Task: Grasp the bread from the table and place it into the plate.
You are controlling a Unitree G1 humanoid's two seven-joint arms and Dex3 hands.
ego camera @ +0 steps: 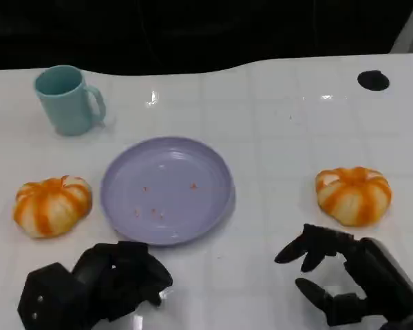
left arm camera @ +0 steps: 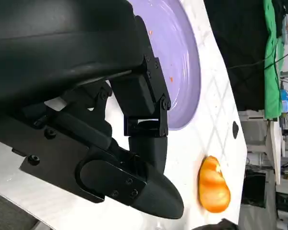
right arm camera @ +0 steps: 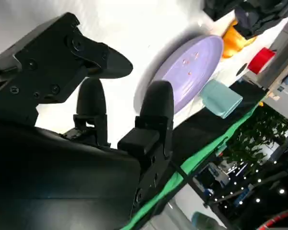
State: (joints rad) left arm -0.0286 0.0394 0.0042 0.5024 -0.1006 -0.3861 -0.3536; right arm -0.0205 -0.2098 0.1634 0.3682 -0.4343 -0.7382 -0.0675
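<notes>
Hands above the white table, left hand curled empty, right hand spread.

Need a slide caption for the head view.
Empty-handed robot faces lavender plate flanked by two orange-striped breads, teal mug behind.

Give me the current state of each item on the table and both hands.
Left bread: on table, left of plate, untouched.
Right bread: on table, right of plate, untouched.
Plate: holds only crumbs.
Mug: upright.
Left hand: curled, holding nothing.
Right hand: open, near right bread.
</notes>
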